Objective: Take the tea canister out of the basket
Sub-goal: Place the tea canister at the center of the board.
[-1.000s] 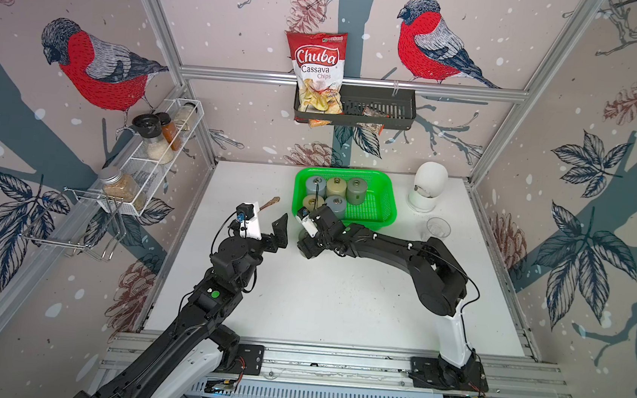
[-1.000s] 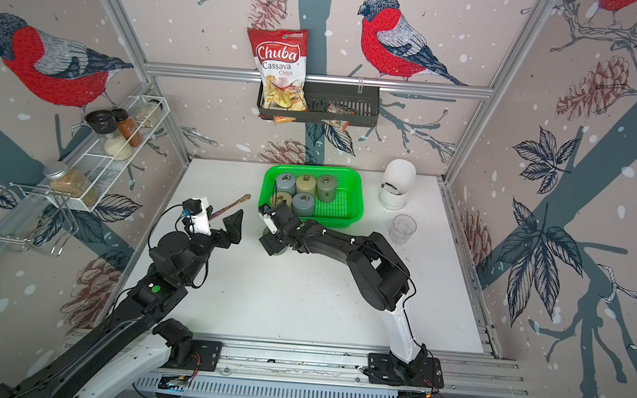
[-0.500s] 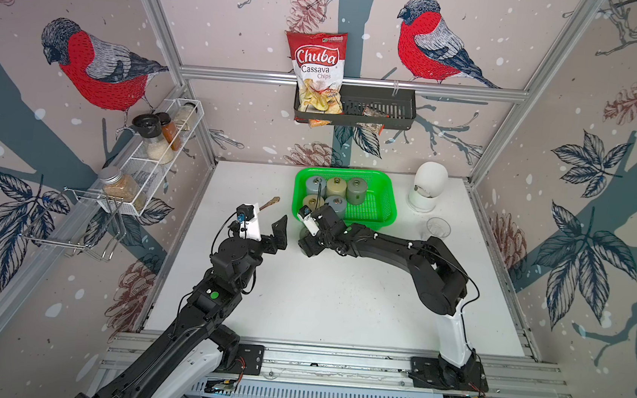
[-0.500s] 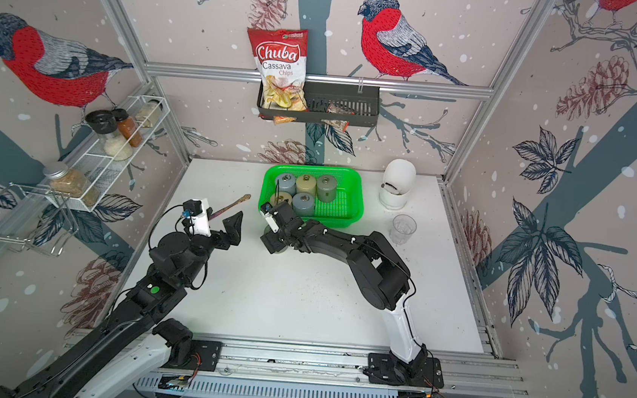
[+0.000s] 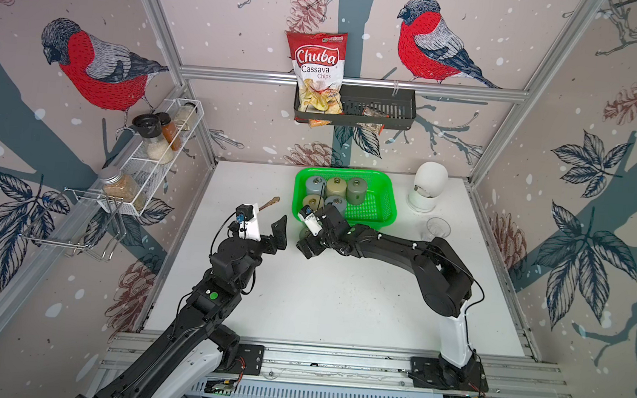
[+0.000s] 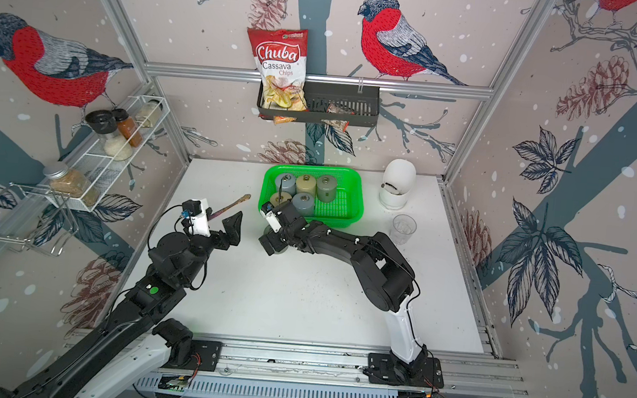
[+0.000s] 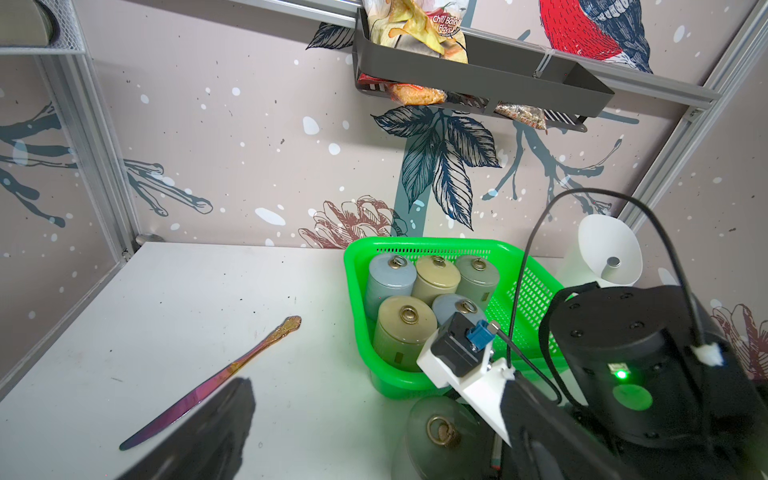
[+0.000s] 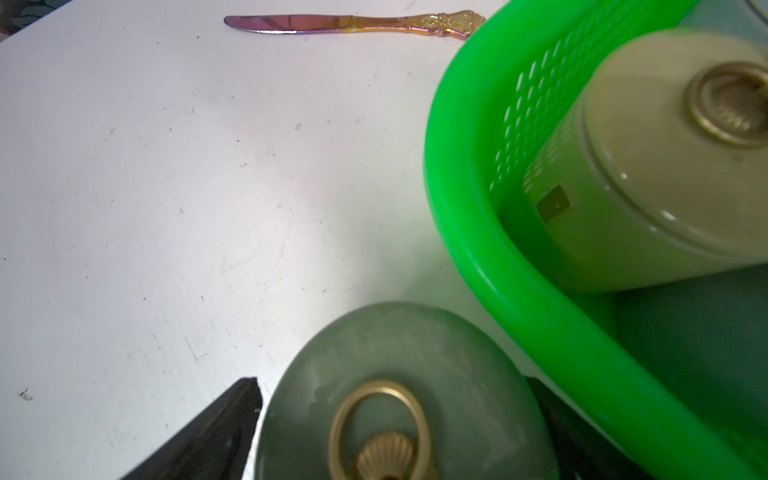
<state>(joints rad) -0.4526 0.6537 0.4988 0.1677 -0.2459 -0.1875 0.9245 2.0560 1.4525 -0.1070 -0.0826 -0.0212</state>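
Plainly, the round grey-green tea canister with a brass ring on its lid (image 7: 440, 432) stands upright on the white bench (image 5: 340, 296), just outside a near corner of the bright green perforated plastic basket (image 5: 351, 171). The right end effector (image 8: 392, 384) straddles it, jaws spread wide. The left end effector (image 5: 277, 232) hangs nearby, wide and empty.

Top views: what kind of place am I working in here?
Probably a mock kitchen corner staged in a lab: bird wallpaper on aluminium framing, a spice rack, and a chips bag in a wall shelf.
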